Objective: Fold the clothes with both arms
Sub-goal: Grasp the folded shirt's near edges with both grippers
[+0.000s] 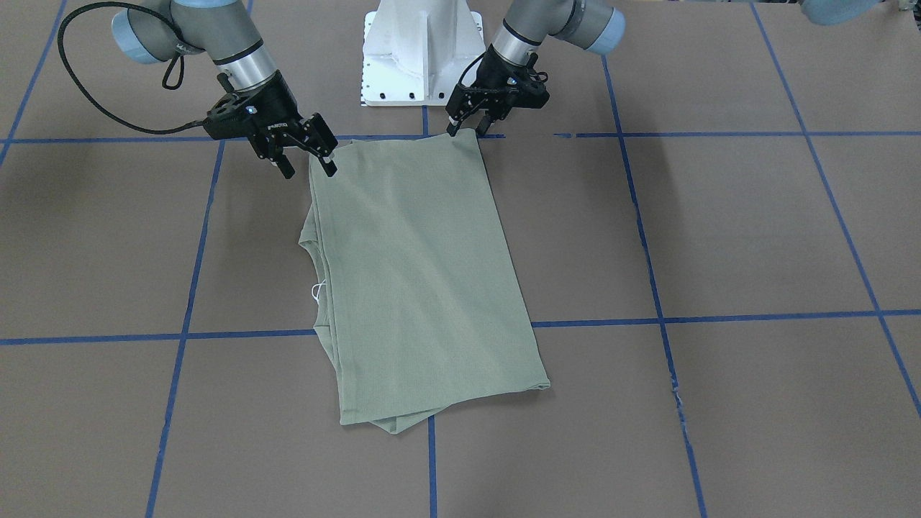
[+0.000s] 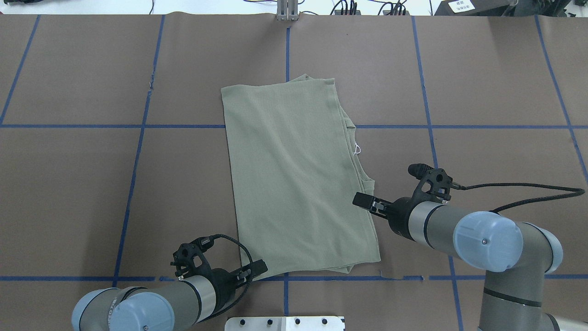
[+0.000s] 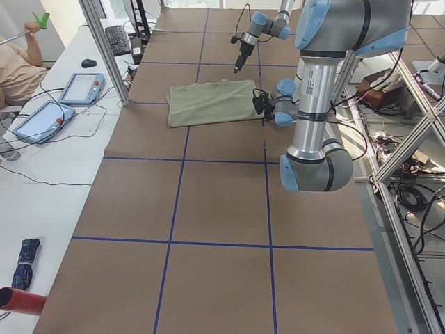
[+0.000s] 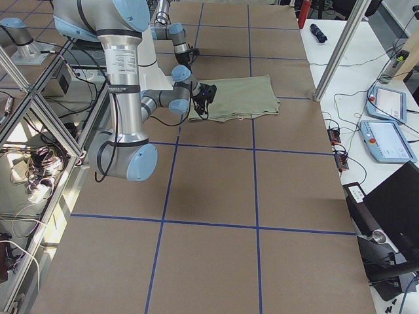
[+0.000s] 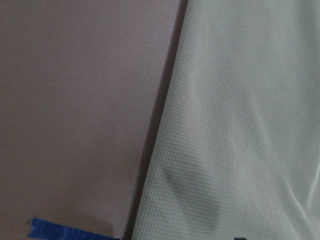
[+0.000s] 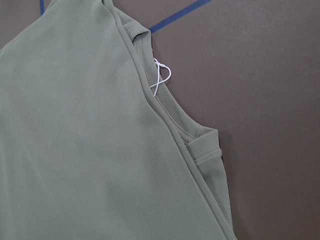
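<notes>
Brown tabletop point(image 2: 92, 184) has loads of free room on every side but the robot's of the sage-green shirt point(image 2: 294, 184), which is folded into a long rectangle mid-table with layers peeking out unevenly along the neck side. Right claw point(image 1: 309, 171) hangs spread open by that neck-side edge. Left claw point(image 1: 466, 132) is open too at the other robot-side corner, and a white string point(image 6: 161, 77) pokes out by the collar.

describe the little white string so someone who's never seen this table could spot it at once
On the brown table gridded with blue tape lies a folded sage-green shirt. Along its long edge on the robot's right, where the ribbed neckline peeks out, sits the string, a tiny loop. It is the only white thing on the shirt.
</notes>
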Action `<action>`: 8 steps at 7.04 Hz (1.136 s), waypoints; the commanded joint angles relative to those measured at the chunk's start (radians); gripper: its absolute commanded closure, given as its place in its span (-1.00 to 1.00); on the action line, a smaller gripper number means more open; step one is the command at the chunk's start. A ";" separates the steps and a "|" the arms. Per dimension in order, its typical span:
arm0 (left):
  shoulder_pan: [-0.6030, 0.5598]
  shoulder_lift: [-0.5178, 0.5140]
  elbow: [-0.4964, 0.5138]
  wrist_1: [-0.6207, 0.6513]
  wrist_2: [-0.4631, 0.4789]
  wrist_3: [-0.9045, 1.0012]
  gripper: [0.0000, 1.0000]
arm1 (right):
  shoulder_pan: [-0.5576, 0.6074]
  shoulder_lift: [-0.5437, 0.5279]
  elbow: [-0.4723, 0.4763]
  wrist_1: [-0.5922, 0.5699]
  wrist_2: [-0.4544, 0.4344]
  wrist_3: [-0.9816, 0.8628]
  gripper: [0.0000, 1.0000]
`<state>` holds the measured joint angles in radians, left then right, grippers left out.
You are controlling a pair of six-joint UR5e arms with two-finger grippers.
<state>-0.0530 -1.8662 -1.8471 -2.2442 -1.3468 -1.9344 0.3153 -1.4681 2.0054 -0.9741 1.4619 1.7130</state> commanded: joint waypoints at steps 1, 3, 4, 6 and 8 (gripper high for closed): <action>-0.001 -0.001 0.002 0.000 0.002 -0.001 -0.25 | -0.002 0.000 0.001 0.000 0.000 0.004 -1.00; 0.001 -0.001 0.003 0.000 0.002 -0.001 -0.20 | -0.002 0.000 0.001 0.000 -0.003 0.004 -1.00; 0.001 -0.001 0.003 0.000 0.002 -0.001 -0.20 | -0.002 0.000 0.001 0.000 -0.003 0.004 -1.00; 0.001 -0.001 0.009 0.000 0.002 -0.001 0.13 | -0.004 0.000 0.000 0.000 -0.003 0.004 -1.00; 0.001 -0.002 0.006 0.000 0.000 0.011 1.00 | -0.019 0.000 -0.004 -0.005 -0.023 0.004 -1.00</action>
<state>-0.0522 -1.8679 -1.8391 -2.2442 -1.3463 -1.9295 0.3044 -1.4680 2.0031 -0.9750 1.4515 1.7165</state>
